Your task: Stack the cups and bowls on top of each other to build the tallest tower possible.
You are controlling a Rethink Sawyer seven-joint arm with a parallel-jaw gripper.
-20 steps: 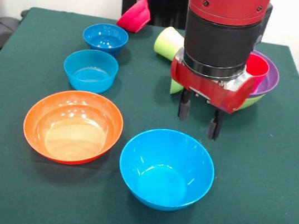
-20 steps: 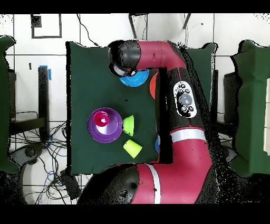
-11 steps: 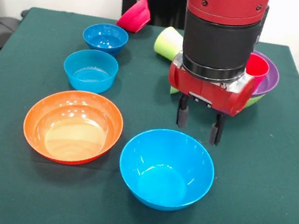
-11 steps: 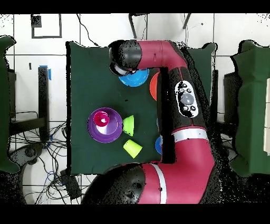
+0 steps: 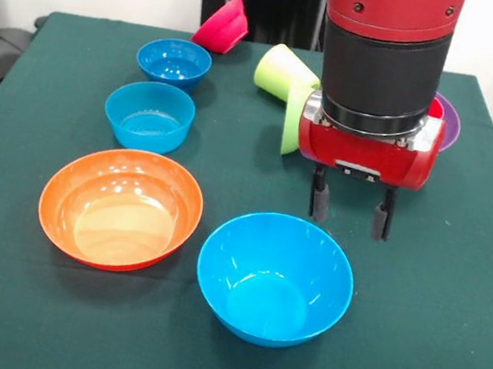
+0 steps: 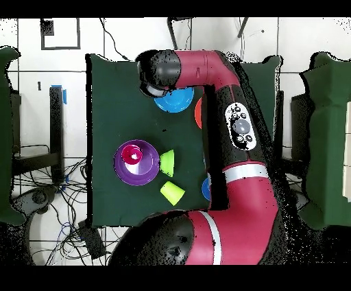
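My gripper (image 5: 348, 216) hangs open and empty just above the far right rim of the large light blue bowl (image 5: 274, 277). The tower (image 6: 136, 163) is a purple bowl in a lime green bowl with a red cup (image 6: 134, 156) inside. In the front view the arm hides it except a purple edge (image 5: 449, 124). A lime green cup (image 5: 280, 69) and a small lime green bowl (image 5: 292, 117) lie on their sides beside the arm. The large orange bowl (image 5: 120, 207), small light blue bowl (image 5: 149, 114) and dark blue bowl (image 5: 174, 62) stand upright at the left. A pink-red bowl (image 5: 222, 25) is tipped at the far edge.
The green table cloth (image 5: 452, 299) shows bare right of the large blue bowl and along the near edge. In the overhead view the arm (image 6: 233, 130) covers the orange bowl and the small blue bowls almost wholly.
The gripper has moved to the right in the front view and turned square to the camera, still open. It now hides most of the tower. No bowl or cup has moved.
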